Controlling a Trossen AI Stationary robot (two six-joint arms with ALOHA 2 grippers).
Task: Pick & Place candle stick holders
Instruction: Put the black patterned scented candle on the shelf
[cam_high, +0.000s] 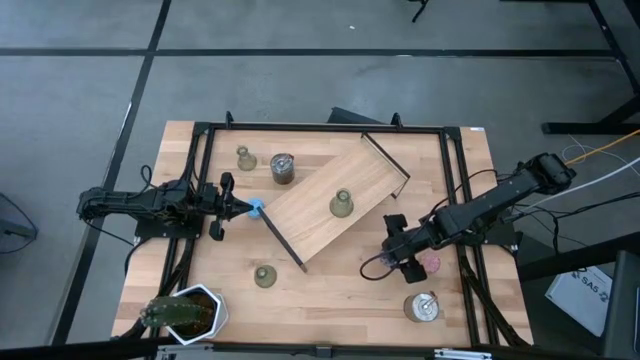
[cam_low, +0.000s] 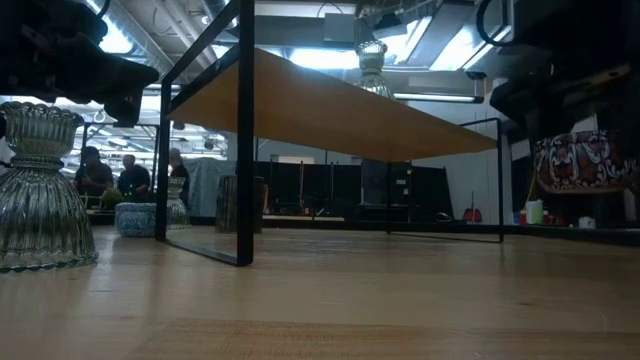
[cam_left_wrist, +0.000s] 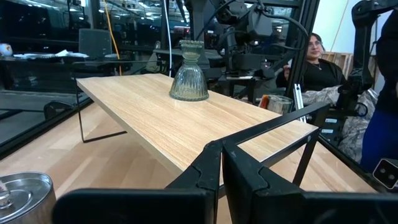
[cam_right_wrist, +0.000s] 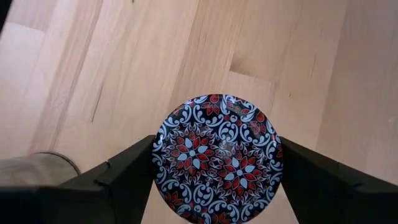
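My right pincer grips a patterned round tin, not a holder. The nearest candle stick holder stands upright on the raised shelf, probably nearer my right pincer.

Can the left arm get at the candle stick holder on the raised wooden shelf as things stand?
Probably yes: the candle stick holder stands alone on the shelf, open from above. The shut left gripper sits at the shelf's near corner, so it must open and lift first.
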